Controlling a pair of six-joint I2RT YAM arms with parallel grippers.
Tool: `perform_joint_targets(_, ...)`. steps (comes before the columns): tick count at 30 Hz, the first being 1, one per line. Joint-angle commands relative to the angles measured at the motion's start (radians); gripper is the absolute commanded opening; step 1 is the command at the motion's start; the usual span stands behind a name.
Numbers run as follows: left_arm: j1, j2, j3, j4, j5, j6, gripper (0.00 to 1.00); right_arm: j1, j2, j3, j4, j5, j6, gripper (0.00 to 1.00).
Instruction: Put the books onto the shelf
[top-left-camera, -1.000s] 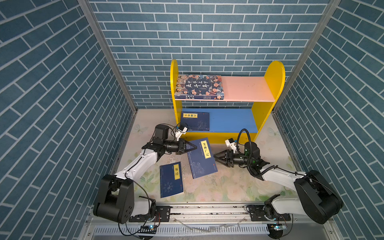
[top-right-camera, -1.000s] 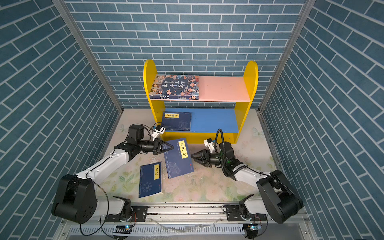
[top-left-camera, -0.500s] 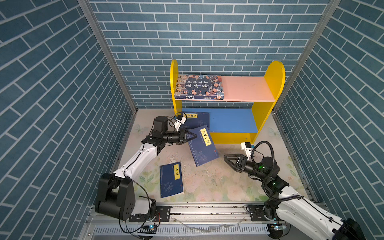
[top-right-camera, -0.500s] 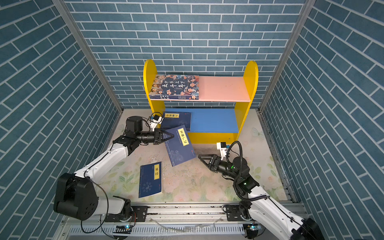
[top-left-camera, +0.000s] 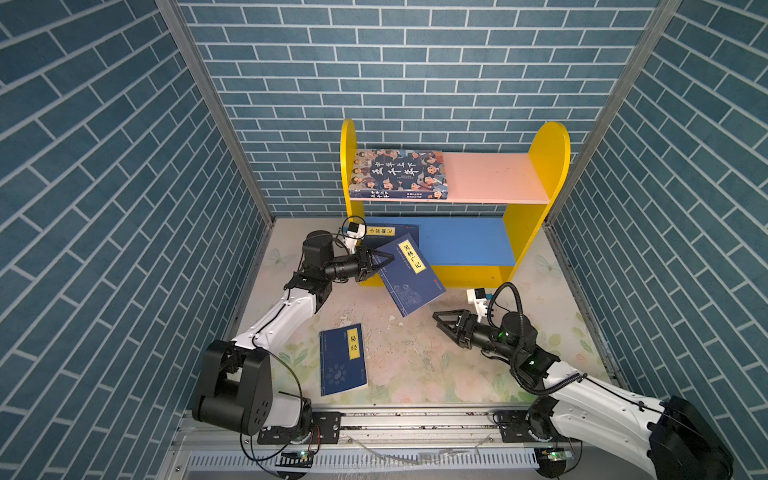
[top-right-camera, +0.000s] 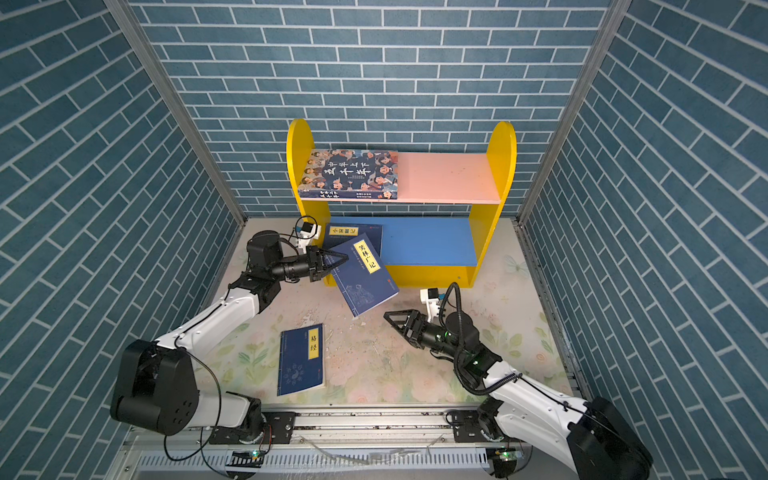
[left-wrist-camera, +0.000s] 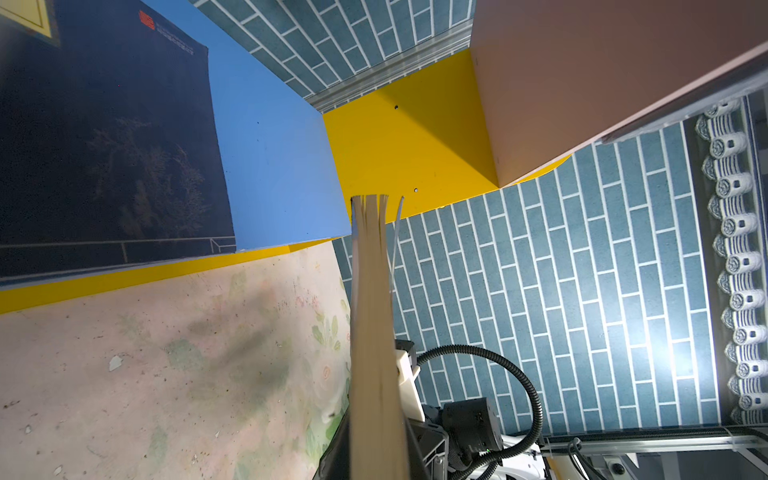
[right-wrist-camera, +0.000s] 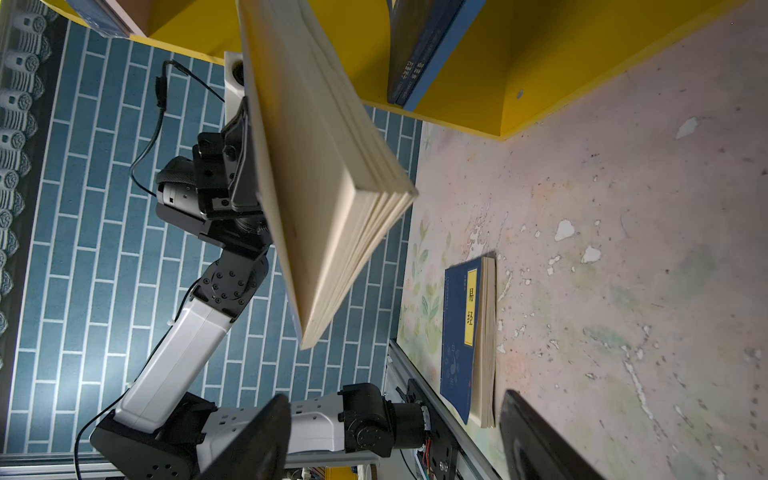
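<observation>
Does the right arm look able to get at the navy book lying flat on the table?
Probably yes. The right gripper is open and empty, and the flat book lies on bare table with nothing between them. The held book in the left gripper hangs clear, nearer the shelf.

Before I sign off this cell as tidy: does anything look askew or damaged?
The navy book pinched at one edge by the left gripper hangs tilted before the shelf, pages fanning. The floral mat is flaked in patches.
</observation>
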Motion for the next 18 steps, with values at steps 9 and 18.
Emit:
perform_joint_targets(9,0.006,-0.034,-0.044,0.105,-0.031,-0.082,0.00,0.066,0.108,0.096,0.249,0.033,-0.012,0.81)
perform_joint_targets(18,0.008,-0.039,-0.050,0.167,-0.032,-0.138,0.00,0.081,0.213,0.135,0.323,0.024,-0.009,0.81)
